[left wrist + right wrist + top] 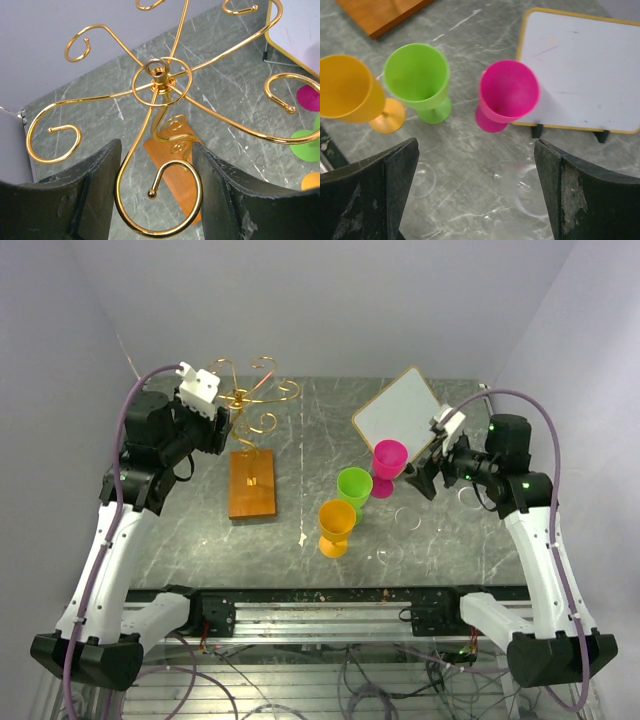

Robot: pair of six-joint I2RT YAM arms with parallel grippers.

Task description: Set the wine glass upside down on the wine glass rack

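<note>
The gold wire rack [250,398] stands on a wooden base [252,483] at the back left. My left gripper [214,430] is closed on one of its curled hooks [165,200], which is gripped between the fingers [95,192]. Three plastic wine glasses stand upright mid-table: pink [389,466], green [353,489], orange [336,527]. Clear wine glasses [410,518] stand near them, faint against the marble. My right gripper [427,476] hangs open above a clear glass [532,192], with the pink glass [506,97] just ahead. It holds nothing.
A small whiteboard [398,412] with a yellow frame leans on its feet behind the pink glass. Another clear glass base [421,178] lies by the right gripper's left finger. The grey wall rises close behind the rack.
</note>
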